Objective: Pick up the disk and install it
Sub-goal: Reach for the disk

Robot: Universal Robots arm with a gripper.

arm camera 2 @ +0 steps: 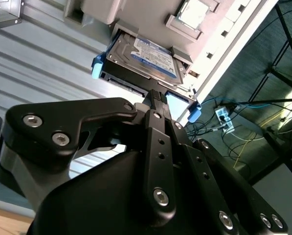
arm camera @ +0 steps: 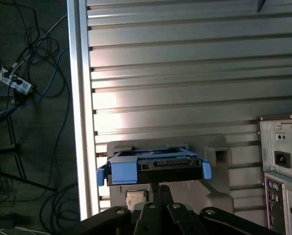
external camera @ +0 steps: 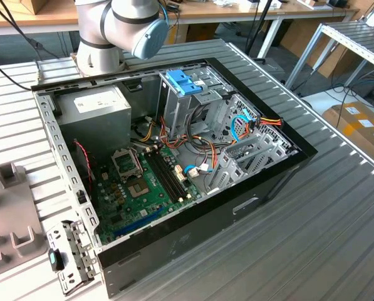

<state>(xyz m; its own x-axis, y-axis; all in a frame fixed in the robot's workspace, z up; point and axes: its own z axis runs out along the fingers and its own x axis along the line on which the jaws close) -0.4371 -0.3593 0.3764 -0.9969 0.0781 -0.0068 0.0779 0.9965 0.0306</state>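
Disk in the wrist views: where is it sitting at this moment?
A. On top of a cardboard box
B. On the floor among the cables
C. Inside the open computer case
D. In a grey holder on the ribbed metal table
D: in the second wrist view the disk lies in the grey holder on the ribbed table, with a light-blue bracket at its ends and the gripper close in front of it.

The silver-grey disk (arm camera 2: 141, 56) bears a blue-banded white label; its bracket (arm camera 2: 98, 67) is light blue, the ribbed surface (arm camera 2: 38, 61) grey.
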